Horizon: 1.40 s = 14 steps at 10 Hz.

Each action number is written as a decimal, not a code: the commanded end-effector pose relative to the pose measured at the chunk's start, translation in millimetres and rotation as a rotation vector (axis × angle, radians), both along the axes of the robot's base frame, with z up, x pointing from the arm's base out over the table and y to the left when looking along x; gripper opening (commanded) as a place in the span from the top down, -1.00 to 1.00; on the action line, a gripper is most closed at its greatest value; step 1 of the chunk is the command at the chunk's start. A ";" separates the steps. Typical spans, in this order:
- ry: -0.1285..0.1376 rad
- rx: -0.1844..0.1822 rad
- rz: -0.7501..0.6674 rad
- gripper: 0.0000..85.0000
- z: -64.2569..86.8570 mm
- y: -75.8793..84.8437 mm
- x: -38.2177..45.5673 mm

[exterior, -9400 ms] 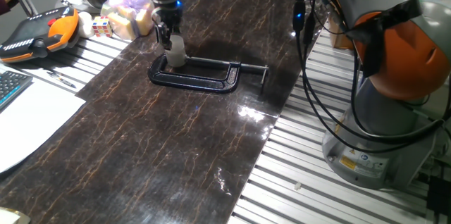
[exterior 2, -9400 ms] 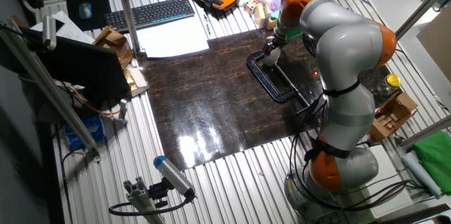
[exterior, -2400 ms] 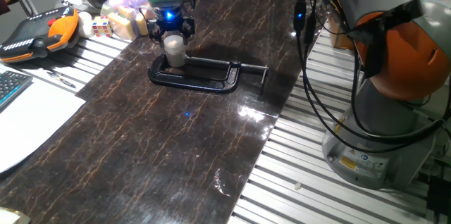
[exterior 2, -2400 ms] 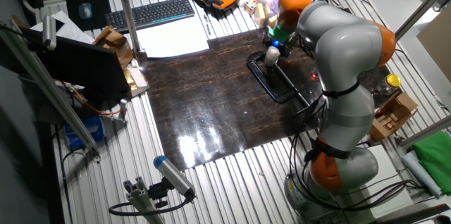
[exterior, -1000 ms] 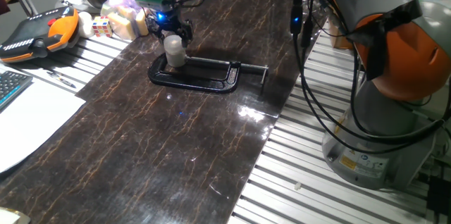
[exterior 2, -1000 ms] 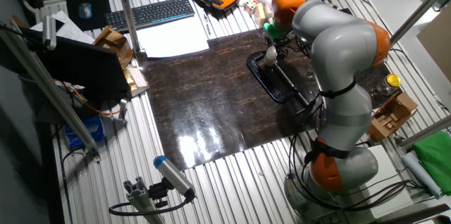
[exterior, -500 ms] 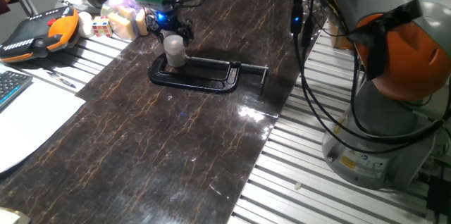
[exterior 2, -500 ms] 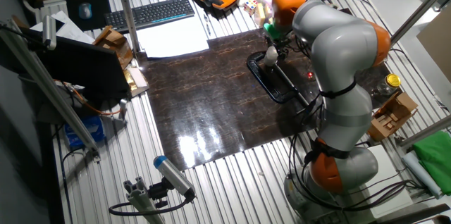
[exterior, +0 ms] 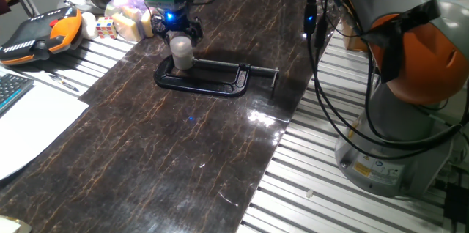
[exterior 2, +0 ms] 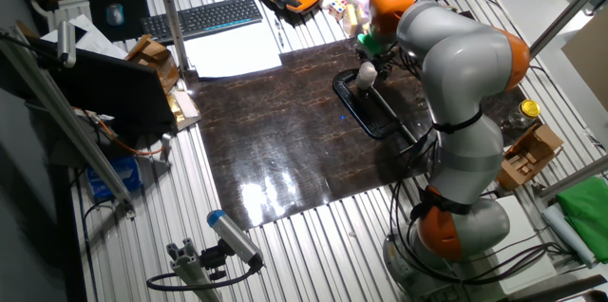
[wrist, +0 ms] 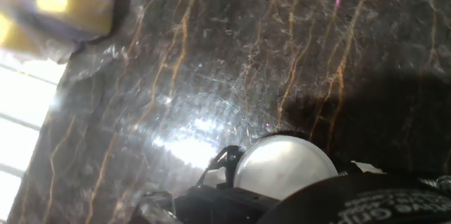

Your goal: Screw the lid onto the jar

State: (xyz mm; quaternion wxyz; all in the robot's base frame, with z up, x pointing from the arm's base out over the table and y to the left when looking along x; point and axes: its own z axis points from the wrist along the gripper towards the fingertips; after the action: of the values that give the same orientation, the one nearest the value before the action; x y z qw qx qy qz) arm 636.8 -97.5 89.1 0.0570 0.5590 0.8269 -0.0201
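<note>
Jar (exterior: 182,54): stands upright in the black C-clamp (exterior: 212,78) on the dark marbled mat (exterior: 183,145) of the bench.
Lid (wrist: 285,165): sits on top of the jar.
End effector (exterior: 174,26): just above and behind the jar, fingers apart, gripping nothing.
Arm (exterior 2: 454,65): bent over the mat's far edge.

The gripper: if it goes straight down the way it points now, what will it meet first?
Most likely the lid on top of the jar, which stands by the black C-clamp. The gripper hangs just above it. In the hand view the round cap sits low in the frame, so it may be a little off-centre.
</note>
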 end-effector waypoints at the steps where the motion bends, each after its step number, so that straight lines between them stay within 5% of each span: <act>1: 0.012 0.001 0.449 -1.00 -0.1 0.4 0.4; 3: 0.054 -0.012 0.641 -1.00 2.9 0.5 0.8; 6: 0.073 -0.044 0.891 -1.00 8.1 1.1 0.0; 14: 0.044 -0.035 1.365 -1.00 13.3 5.0 1.7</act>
State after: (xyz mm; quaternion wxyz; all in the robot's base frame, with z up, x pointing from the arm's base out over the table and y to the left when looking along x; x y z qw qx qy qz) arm 638.6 -92.5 102.5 0.0426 0.3454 0.9372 -0.0248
